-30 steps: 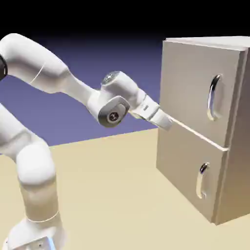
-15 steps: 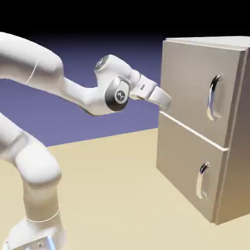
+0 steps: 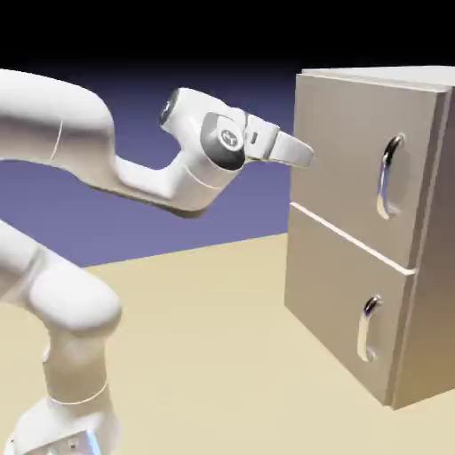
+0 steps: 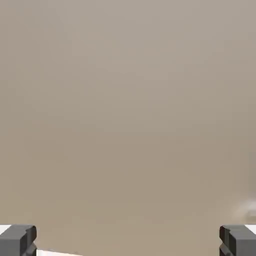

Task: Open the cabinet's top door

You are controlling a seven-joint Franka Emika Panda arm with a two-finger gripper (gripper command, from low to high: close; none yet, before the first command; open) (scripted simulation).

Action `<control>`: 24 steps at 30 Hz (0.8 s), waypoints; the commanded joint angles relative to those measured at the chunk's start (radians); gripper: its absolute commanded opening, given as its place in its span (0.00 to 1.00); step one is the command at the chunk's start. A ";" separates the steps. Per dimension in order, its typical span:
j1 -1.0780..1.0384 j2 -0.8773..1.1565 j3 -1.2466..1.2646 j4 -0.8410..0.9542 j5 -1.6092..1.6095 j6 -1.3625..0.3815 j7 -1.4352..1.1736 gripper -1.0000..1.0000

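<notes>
The beige-grey cabinet (image 3: 440, 267) stands at the exterior view's right, both doors flush and closed. The top door (image 3: 342, 151) carries a vertical silver handle (image 3: 388, 178) near its right side. My gripper (image 3: 306, 155) hovers at the top door's left edge, level with its middle, pointing toward the panel and well left of the handle. In the hand view the door's plain beige surface (image 4: 128, 110) fills the picture. The two grey fingertips (image 4: 18, 240) sit far apart at the bottom corners, so the gripper (image 4: 128, 242) is open with nothing between them.
The shorter lower door (image 3: 338, 293) has a smaller silver handle (image 3: 367, 329). The sand-coloured table (image 3: 204, 355) stretches between the arm's base (image 3: 62, 418) and the cabinet. The arm's elbow (image 3: 178, 187) arches to the left of the cabinet.
The hand has risen from the seam between the two doors to the middle of the top door and levelled out. The jaws widened early in that second.
</notes>
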 commanded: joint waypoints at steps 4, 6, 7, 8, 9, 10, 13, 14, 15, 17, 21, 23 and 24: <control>0.061 -0.025 -0.069 0.030 -0.174 -0.009 0.125 0.50; 0.091 -0.038 -0.103 0.045 -0.261 -0.014 0.188 0.50; 0.106 -0.044 -0.120 0.053 -0.304 -0.016 0.219 0.50; 0.121 -0.050 -0.137 0.060 -0.348 -0.018 0.251 0.50; 0.136 -0.056 -0.154 0.068 -0.391 -0.020 0.282 0.50; 0.151 -0.063 -0.171 0.076 -0.435 -0.023 0.313 0.50; 0.197 -0.082 -0.223 0.098 -0.565 -0.030 0.407 0.50; 0.212 -0.088 -0.240 0.106 -0.609 -0.032 0.438 0.50; 0.227 -0.094 -0.257 0.113 -0.652 -0.034 0.470 0.50; 0.257 -0.107 -0.291 0.128 -0.739 -0.039 0.532 0.50; 0.318 -0.132 -0.360 0.159 -0.913 -0.048 0.658 0.50; 0.348 -0.144 -0.394 0.174 -1.000 -0.052 0.720 0.50; 0.364 -0.151 -0.411 0.181 -1.044 -0.055 0.752 0.50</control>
